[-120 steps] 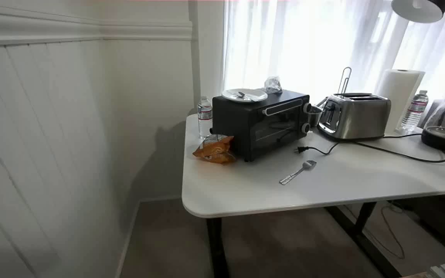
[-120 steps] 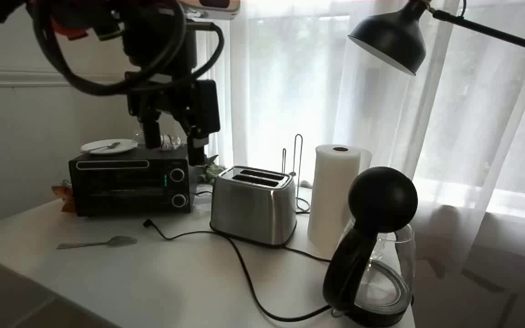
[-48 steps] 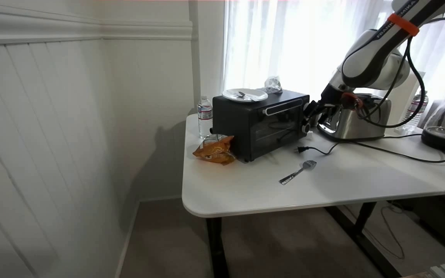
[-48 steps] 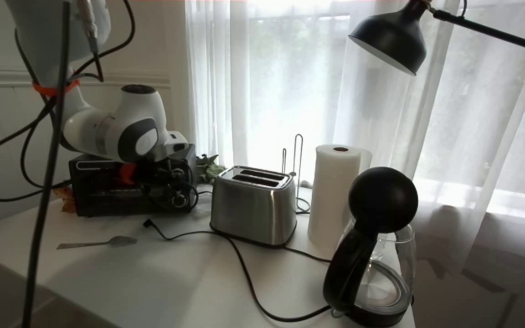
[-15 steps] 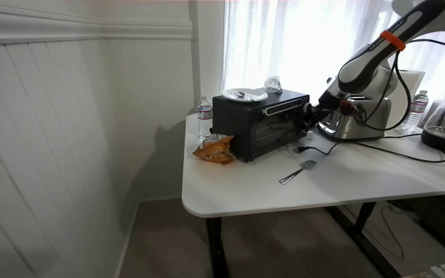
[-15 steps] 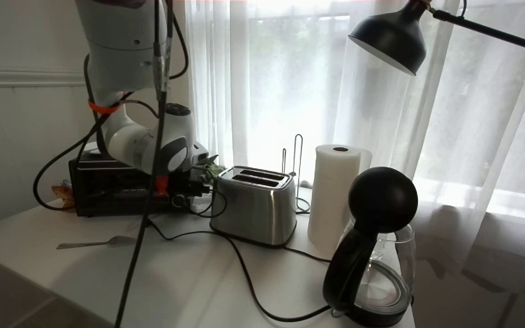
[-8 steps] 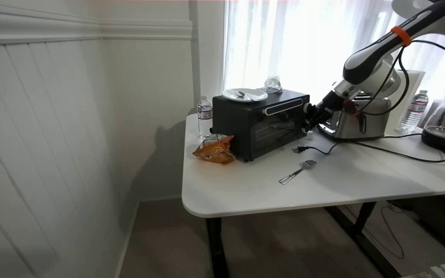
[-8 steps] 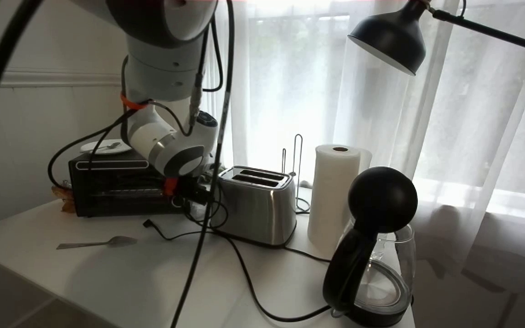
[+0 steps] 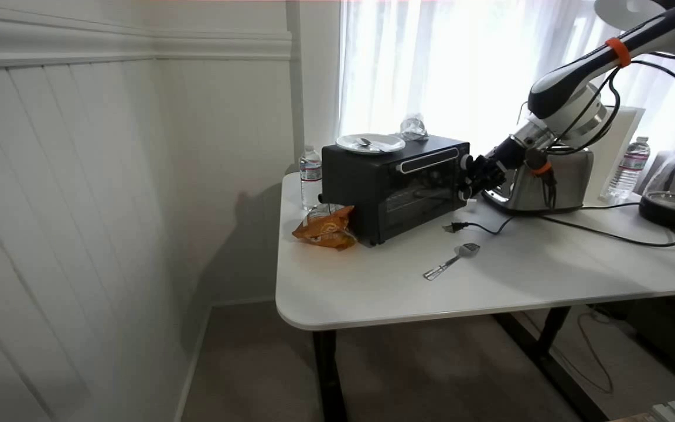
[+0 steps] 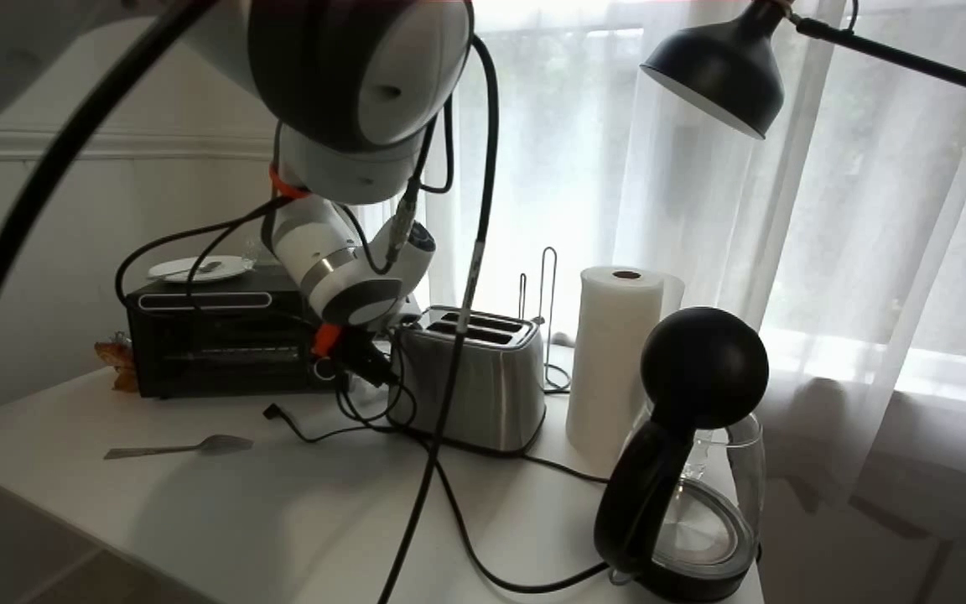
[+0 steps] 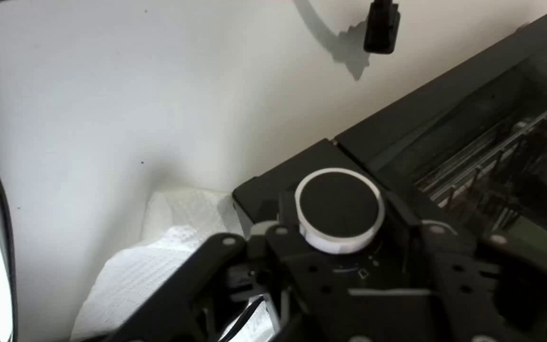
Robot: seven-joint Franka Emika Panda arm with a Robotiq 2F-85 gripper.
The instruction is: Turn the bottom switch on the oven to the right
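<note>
On the white table (image 9: 343, 293) stands the black oven (image 9: 396, 181), near the silver toaster (image 10: 495, 394), and a plate (image 9: 387, 140) lies on the oven's top. The gripper (image 11: 342, 211) slants down to the end of the oven's front nearer the toaster, where, in the wrist view, its jaws are on either side of the white-ringed bottom knob (image 11: 340, 206).

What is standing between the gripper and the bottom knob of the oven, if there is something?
Nothing visible stands between them. In the wrist view, the jaws of the gripper are on either side of the bottom knob of the oven. Whether they touch it, I cannot tell. The black plug is apart from both.
</note>
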